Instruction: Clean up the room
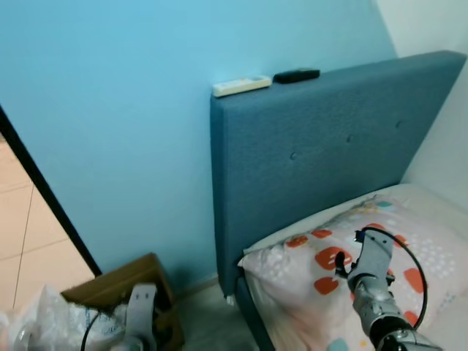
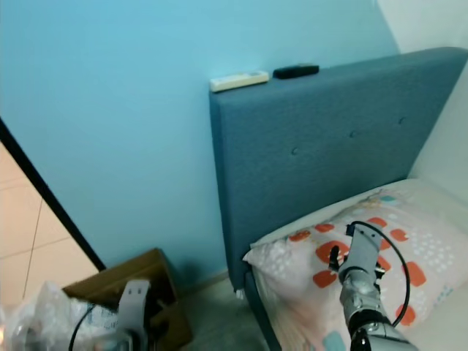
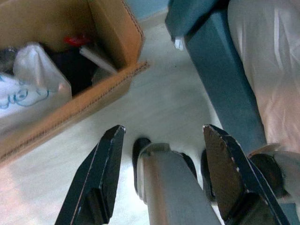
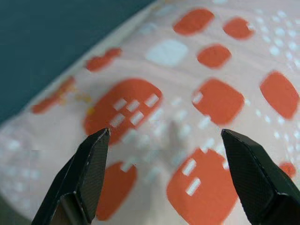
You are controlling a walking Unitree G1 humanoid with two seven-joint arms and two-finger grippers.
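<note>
My right gripper (image 4: 165,136) is open, hovering just above a pink pillow (image 4: 187,117) with orange spots at the head of the bed. The right arm (image 1: 371,274) reaches over that pillow (image 1: 409,241). My left gripper (image 3: 164,130) is open and holds nothing. It hangs low over the pale floor (image 3: 154,98) between a cardboard box (image 3: 115,33) and the blue bed frame (image 3: 225,75). The left arm (image 1: 140,307) is down beside the box (image 1: 121,285). A white remote (image 1: 241,85) and a black remote (image 1: 296,75) lie on top of the blue headboard (image 1: 322,153).
The box holds a white plastic bag (image 3: 28,79), something red and other clutter. A crumpled clear bag (image 1: 44,322) lies at the lower left. A light blue wall (image 1: 131,110) stands behind, with a dark door frame (image 1: 44,190) and tiled floor to the left.
</note>
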